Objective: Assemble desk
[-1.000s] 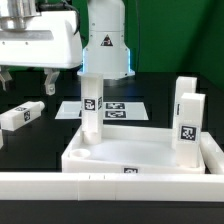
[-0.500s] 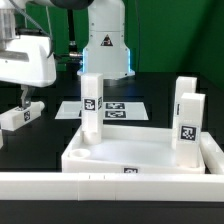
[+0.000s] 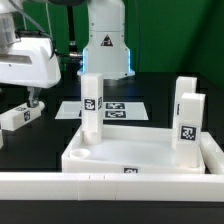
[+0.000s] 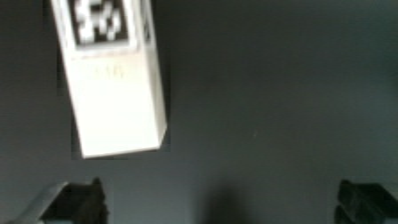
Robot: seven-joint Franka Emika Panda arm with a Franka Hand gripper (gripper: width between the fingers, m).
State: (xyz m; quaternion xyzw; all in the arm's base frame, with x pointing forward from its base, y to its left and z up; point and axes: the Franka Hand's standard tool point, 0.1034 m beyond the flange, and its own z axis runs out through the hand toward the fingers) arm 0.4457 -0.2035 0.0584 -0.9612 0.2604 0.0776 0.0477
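Note:
The desk top, a white rimmed tray, lies on the black table with its sockets facing up. One white tagged leg stands upright at its far left corner, and two more legs stand on the exterior view's right side. A fourth leg lies flat on the table at the exterior view's left. My gripper hangs open just above and beside this lying leg. Nothing is between its fingertips.
The marker board lies flat behind the desk top. A low white border wall runs along the front. The robot's white base stands at the back. The near left socket of the tray holds nothing.
My gripper has moved toward the exterior view's left and come lower, closer to the lying leg. Its jaws stayed open. The parts have not moved.

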